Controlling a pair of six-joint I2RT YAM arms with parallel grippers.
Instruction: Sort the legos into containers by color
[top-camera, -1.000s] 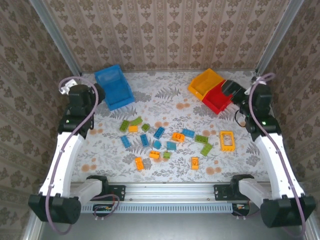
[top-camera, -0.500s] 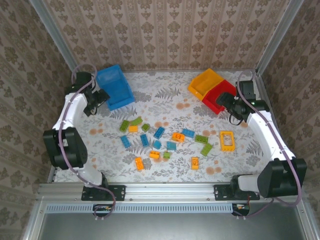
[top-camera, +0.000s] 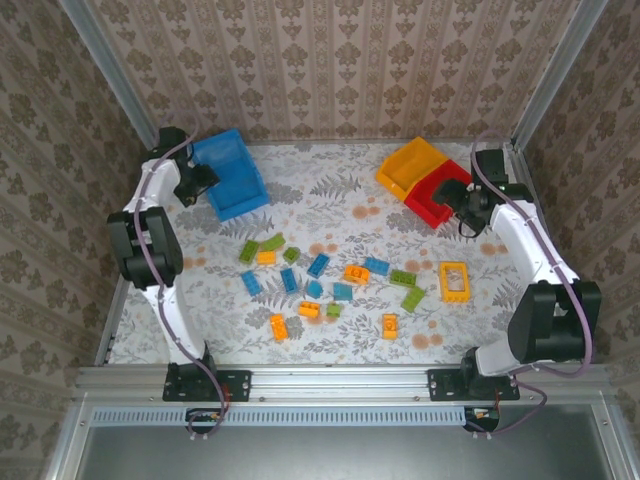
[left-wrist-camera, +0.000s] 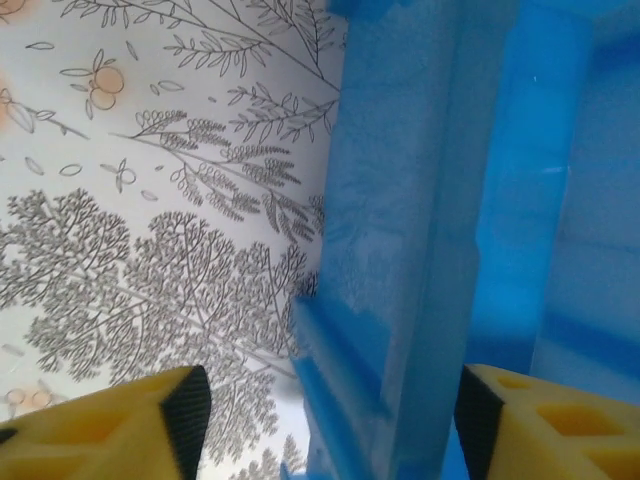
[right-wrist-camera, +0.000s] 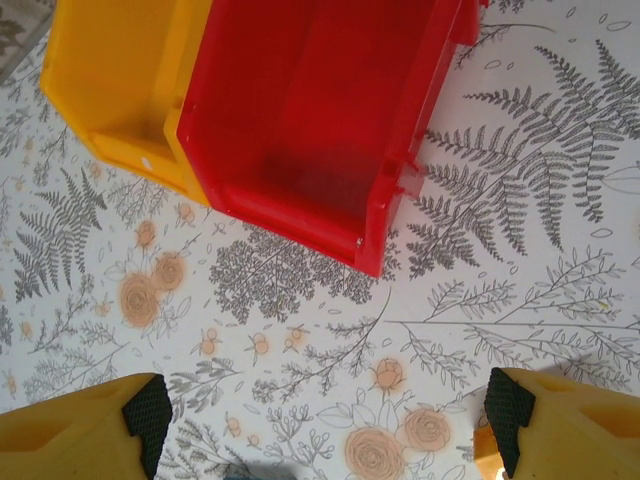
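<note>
Field notes, taking the blue bin (top-camera: 240, 208) as the landmark.

- The blue bin is sitting at the far left of the floral table cover (top-camera: 330, 200).
- The left gripper (top-camera: 195, 183) is hanging right at the blue bin's left side.
- In the left wrist view the left gripper (left-wrist-camera: 330, 420) is holding its jaws apart. They are straddling the blue bin's (left-wrist-camera: 400, 200) side wall, one yellow finger (left-wrist-camera: 130, 425) over the cover and the other over the bin's inside. Neither pad is visibly pressing on the plastic.
- The yellow bin (top-camera: 393, 180) and the red bin (top-camera: 428, 210) are standing well apart from the blue bin, far to its right. They are touching each other, the red one on the yellow one's right.
- The right gripper (top-camera: 452, 200) is hovering farther from the blue bin than the red bin, just beside it.
- In the right wrist view the right gripper (right-wrist-camera: 327, 420) is holding its jaws wide apart over bare cover, gripping nothing. The red bin (right-wrist-camera: 290, 205) and the yellow bin (right-wrist-camera: 130, 150) are lying just ahead of it.
- The legos (top-camera: 330, 285) are lying loose on the cover, nearer the arm bases than the blue bin and to its right.
- Two green bricks (top-camera: 272, 242) are lying closest to the blue bin.
- A yellow frame piece (top-camera: 454, 281) is lying farthest from the blue bin.
</note>
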